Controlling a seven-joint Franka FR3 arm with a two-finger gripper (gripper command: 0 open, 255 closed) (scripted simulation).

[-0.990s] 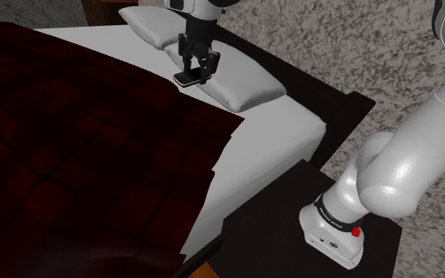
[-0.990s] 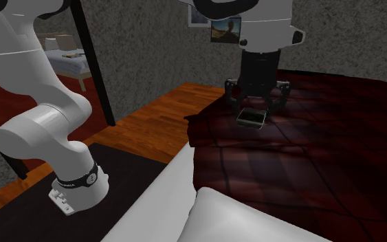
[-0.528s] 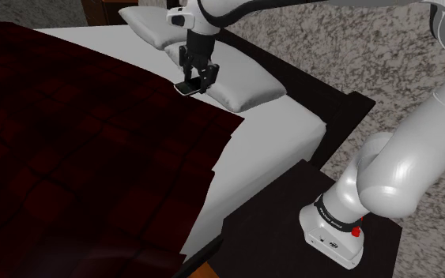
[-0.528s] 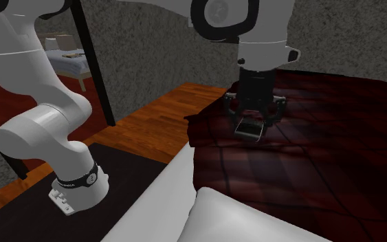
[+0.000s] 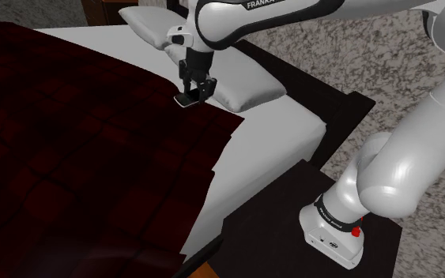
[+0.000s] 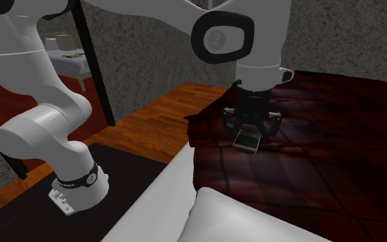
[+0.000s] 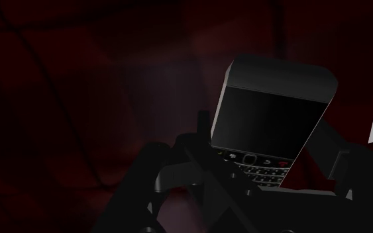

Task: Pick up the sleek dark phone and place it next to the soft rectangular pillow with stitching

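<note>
Tool (image 5: 194,88) grips the phone (image 5: 186,99) by its keypad end, just above the blanket (image 5: 70,142), upper centre of the shoulder view, near the pillow (image 5: 244,83). Risk: the end-held, tilted phone may slip or land askew.

Shoulder: looks down from the stand (image 5: 268,213) at 5 o'clock toward 10 o'clock. Second exterior: low by the pillow (image 6: 253,220), facing back. Wrist: close over the quilt (image 7: 79,99), shared by all 3.

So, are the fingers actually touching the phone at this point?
Touching. In the wrist view the phone sits clasped by its keypad end between the two black fingers.
</note>
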